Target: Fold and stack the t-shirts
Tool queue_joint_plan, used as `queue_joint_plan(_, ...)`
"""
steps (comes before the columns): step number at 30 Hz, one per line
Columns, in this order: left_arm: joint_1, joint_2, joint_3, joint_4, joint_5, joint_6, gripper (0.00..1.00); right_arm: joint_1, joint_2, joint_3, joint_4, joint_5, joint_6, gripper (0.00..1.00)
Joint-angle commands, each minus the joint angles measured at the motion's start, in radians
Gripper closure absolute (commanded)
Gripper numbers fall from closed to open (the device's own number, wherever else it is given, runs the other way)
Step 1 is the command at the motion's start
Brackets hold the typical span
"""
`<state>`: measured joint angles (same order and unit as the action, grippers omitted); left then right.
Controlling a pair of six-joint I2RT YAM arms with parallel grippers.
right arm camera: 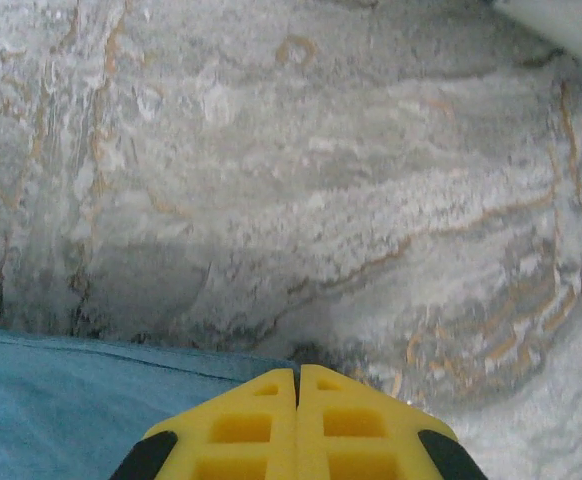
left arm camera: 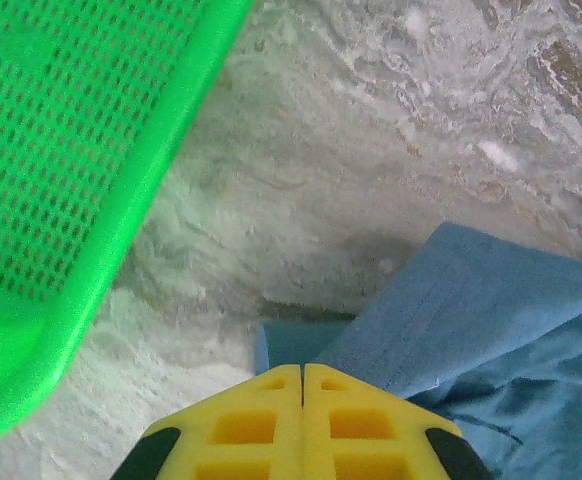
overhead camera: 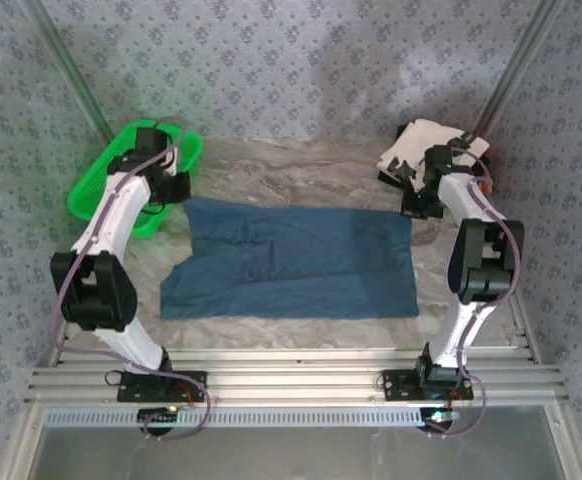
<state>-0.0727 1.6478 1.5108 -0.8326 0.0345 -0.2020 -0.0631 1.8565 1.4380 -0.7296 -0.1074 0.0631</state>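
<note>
Left gripper (left arm camera: 302,372): yellow fingers (left arm camera: 246,425) brought fully together, with only a hairline seam between them; the tips sit at the far left corner of the dusty-blue t-shirt (overhead camera: 301,260), where a small fold of cloth lies directly in front of them; whether any cloth is caught between the tips cannot be told.

Right gripper (right arm camera: 298,372): fingers likewise pressed together, no gap; the tips are at the far right corner of the same shirt, whose hemmed edge runs up to them from the left; contact with the cloth is likely, but a grip on it cannot be confirmed.

Dusty-blue t-shirt: spread across the middle of the marble-patterned table (overhead camera: 301,165), between the two arms; its far edge up off the table between the two grippers, the near part lying on the table with shallow wrinkles; the near left corner flares outward, and the right side is squarer.

Folded t-shirts (overhead camera: 416,150): at the far right corner of the table, just beyond the right gripper; the top one is white with black patches; apart from the blue shirt.

Green mesh basket (overhead camera: 89,190): at the far left, beside the left arm; in the left wrist view its rim runs close to the gripper, separated from the shirt corner by bare table.
</note>
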Motion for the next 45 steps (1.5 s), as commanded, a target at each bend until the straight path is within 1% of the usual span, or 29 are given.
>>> queue_joint_plan(1, 0.004, -0.092, -0.113, 0.041, 0.011, -0.059, 1.0, 0.007, -0.087, -0.09, 0.019, 0.022, 0.05, 1.0)
queue_joint_plan(5, 0.01, -0.181, -0.247, 0.06, -0.004, -0.123, 1.0, 0.011, -0.162, -0.195, 0.021, 0.012, 0.102, 1.0)
queue_joint_plan(9, 0.017, -0.247, -0.341, 0.059, -0.038, -0.159, 1.0, 0.017, -0.225, -0.298, 0.003, 0.009, 0.157, 1.0)
queue_joint_plan(15, 0.025, -0.292, -0.449, 0.052, -0.052, -0.213, 1.0, 0.016, -0.286, -0.417, -0.015, 0.02, 0.239, 1.0)
queue_joint_plan(20, 0.025, -0.325, -0.542, 0.062, -0.058, -0.261, 1.0, 0.018, -0.311, -0.48, -0.008, 0.033, 0.272, 1.0)
queue_joint_plan(26, 0.025, -0.4, -0.63, 0.071, -0.056, -0.31, 1.0, 0.025, -0.305, -0.514, 0.007, 0.049, 0.28, 1.0)
queue_joint_plan(33, 0.025, -0.491, -0.64, 0.023, -0.077, -0.323, 1.0, 0.022, -0.298, -0.508, -0.011, 0.043, 0.273, 1.0)
queue_joint_plan(38, 0.024, -0.526, -0.654, -0.001, -0.08, -0.338, 1.0, 0.015, -0.291, -0.504, -0.012, 0.05, 0.271, 1.0)
queue_joint_plan(45, 0.024, -0.549, -0.721, -0.008, -0.076, -0.362, 1.0, 0.009, -0.267, -0.507, -0.014, 0.055, 0.263, 1.0)
